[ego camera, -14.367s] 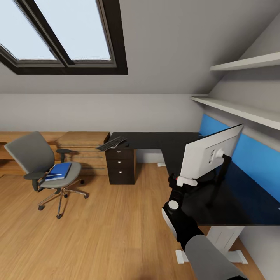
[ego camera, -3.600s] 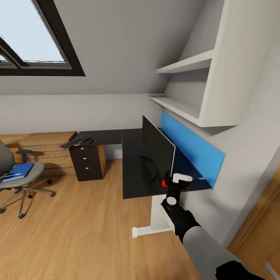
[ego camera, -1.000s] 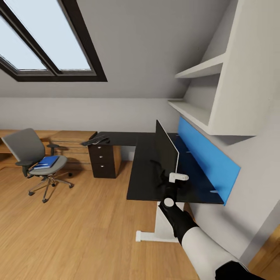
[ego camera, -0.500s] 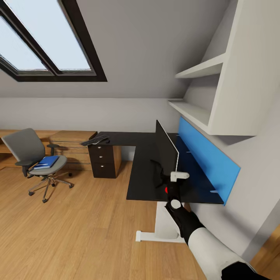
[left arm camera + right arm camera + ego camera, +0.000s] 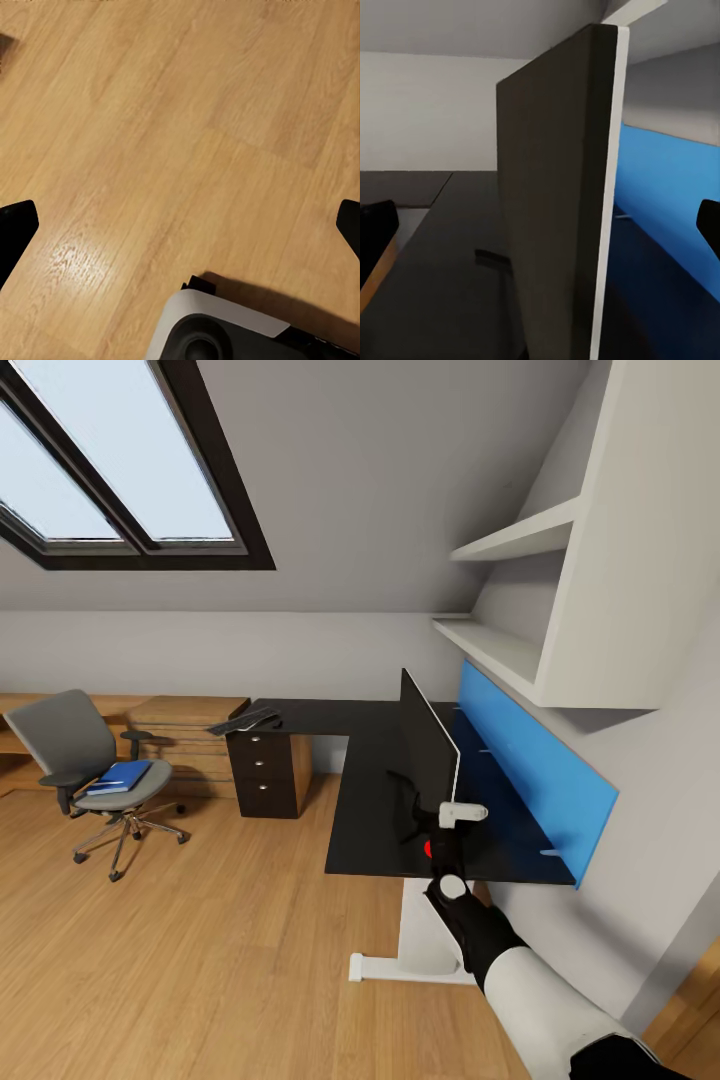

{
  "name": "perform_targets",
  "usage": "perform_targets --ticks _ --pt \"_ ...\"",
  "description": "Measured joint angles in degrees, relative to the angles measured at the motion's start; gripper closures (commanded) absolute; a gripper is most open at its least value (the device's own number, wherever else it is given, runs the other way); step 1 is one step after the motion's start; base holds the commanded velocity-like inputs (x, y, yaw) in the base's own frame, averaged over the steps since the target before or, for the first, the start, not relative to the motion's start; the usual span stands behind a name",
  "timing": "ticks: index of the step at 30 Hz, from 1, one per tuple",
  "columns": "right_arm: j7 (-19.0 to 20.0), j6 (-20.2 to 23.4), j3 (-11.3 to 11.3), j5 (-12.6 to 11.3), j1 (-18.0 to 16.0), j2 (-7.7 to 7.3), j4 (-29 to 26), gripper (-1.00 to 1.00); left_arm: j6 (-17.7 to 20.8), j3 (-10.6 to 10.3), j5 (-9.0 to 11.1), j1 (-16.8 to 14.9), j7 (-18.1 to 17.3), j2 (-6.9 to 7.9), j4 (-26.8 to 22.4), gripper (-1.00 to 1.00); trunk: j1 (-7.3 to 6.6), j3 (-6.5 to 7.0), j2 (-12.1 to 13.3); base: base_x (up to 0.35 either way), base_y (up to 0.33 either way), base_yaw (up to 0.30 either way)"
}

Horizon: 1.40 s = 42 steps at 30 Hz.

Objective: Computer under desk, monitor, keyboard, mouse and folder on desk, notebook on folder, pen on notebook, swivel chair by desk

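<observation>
Head view: monitor [image 5: 425,752] upright on worktop [image 5: 375,810], edge-on | right end effector [image 5: 540,225] spread wide, just short of monitor's near edge | left end effector [image 5: 180,225] wide over floor [image 5: 187,127] | folder [image 5: 119,776] on chair [image 5: 85,770] | keyboard [image 5: 243,721] on worktop's far corner

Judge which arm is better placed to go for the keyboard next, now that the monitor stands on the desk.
Probably the right. The right gripper is raised, open, at the monitor over the desk; the left gripper points at the floor. The keyboard is far from both.
</observation>
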Motion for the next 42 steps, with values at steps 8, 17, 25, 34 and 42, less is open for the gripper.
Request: perform_targets --ticks 8,17,25,34,42 --pt "4.5 -0.3 -1.5 -1.7 0.7 -0.83 2.8 -1.0 0.0 0.0 0.0 0.0 0.0 0.04 0.0 -1.0 0.0 0.0 0.0 0.0 0.0 0.0" --pt "15.2 0.2 -3.4 -10.0 0.6 -2.41 6.8 -1.0 0.0 0.0 0.0 0.0 0.0 0.04 0.0 -1.0 0.0 0.0 0.0 0.0 0.0 0.0" --pt "15.5 0.2 -3.5 -10.4 0.6 -2.61 6.9 -1.0 0.0 0.0 0.0 0.0 0.0 0.04 0.0 -1.0 -0.01 0.0 0.0 0.125 -0.036 0.0" --pt "15.5 0.1 -3.5 -10.4 0.6 -2.62 6.9 -1.0 -0.1 0.0 -0.1 0.0 0.0 -0.02 0.0 -1.0 -0.02 0.0 0.0 0.106 -0.011 0.0" --pt "15.5 0.0 -3.5 -10.3 0.6 -2.61 6.9 -1.0 -0.1 0.0 -0.1 0.0 0.0 -0.03 0.0 -1.0 -0.01 0.0 0.0 0.115 0.0 0.0"
